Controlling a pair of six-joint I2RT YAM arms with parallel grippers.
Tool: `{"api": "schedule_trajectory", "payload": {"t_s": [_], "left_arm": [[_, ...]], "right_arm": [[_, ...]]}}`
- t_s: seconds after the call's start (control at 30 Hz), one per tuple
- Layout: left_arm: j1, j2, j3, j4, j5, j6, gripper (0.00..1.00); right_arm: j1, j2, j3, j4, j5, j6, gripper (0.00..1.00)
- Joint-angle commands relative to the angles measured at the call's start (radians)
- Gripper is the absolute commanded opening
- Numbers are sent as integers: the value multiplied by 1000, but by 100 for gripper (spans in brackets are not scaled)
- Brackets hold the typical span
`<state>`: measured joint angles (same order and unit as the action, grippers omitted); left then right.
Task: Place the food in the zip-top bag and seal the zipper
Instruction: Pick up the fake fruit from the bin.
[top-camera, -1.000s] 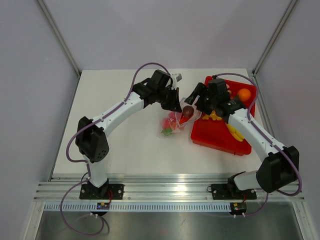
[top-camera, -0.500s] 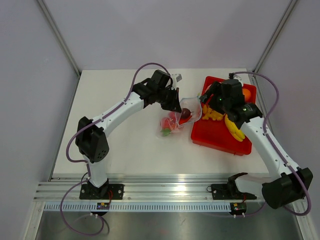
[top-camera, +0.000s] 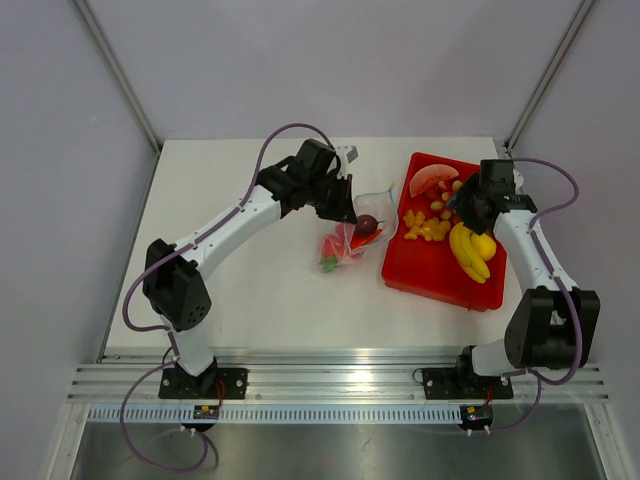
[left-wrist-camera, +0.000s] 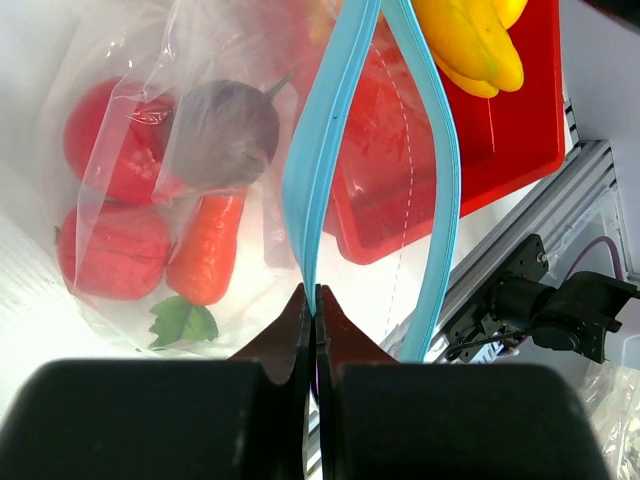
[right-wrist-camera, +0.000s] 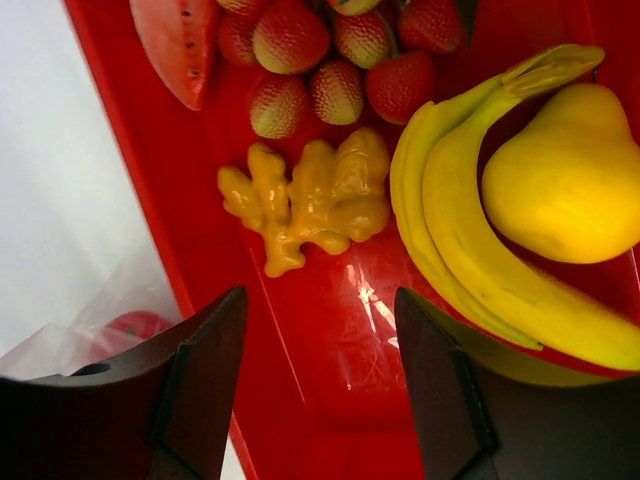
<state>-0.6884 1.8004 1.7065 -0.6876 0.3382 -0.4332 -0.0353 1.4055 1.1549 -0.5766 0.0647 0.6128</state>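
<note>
The clear zip-top bag (top-camera: 345, 245) lies in the middle of the table, its mouth lifted toward the red tray. My left gripper (top-camera: 348, 208) is shut on one light blue zipper strip (left-wrist-camera: 318, 150); the other strip (left-wrist-camera: 440, 150) bows away, so the mouth is open. In the left wrist view, the gripper (left-wrist-camera: 316, 290) pinches that strip. Inside the bag (left-wrist-camera: 130, 90) are a dark purple ball (left-wrist-camera: 232, 125), red fruits (left-wrist-camera: 110, 250) and an orange piece (left-wrist-camera: 205, 250). My right gripper (top-camera: 468, 205) is open and empty above the tray (right-wrist-camera: 318, 300).
The red tray (top-camera: 430, 275) stands right of the bag and holds yellow ginger (right-wrist-camera: 305, 200), strawberries (right-wrist-camera: 335, 90), a watermelon slice (right-wrist-camera: 180, 40), bananas (right-wrist-camera: 480, 260) and a yellow pear (right-wrist-camera: 565, 180). Aluminium rails run along the near table edge.
My right gripper has left the bag's mouth and moved right to above the tray, open. The dark purple ball now lies inside the bag. The left gripper has kept its hold.
</note>
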Motion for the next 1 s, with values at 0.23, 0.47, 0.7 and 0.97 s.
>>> {"api": "schedule_trajectory", "payload": {"t_s": [0.23, 0.47, 0.7, 0.97], "left_arm": [[1, -67, -36, 39, 1, 11, 0], [1, -70, -62, 59, 12, 8, 0], [1, -58, -64, 76, 27, -2, 0], [0, -76, -84, 71, 18, 4, 0]], "right_arm": [[-3, 124, -43, 64, -30, -4, 64], [9, 50, -8, -46, 165, -149, 68], [9, 136, 46, -157, 221, -252, 78], [9, 193, 52, -121, 63, -251, 78]]}}
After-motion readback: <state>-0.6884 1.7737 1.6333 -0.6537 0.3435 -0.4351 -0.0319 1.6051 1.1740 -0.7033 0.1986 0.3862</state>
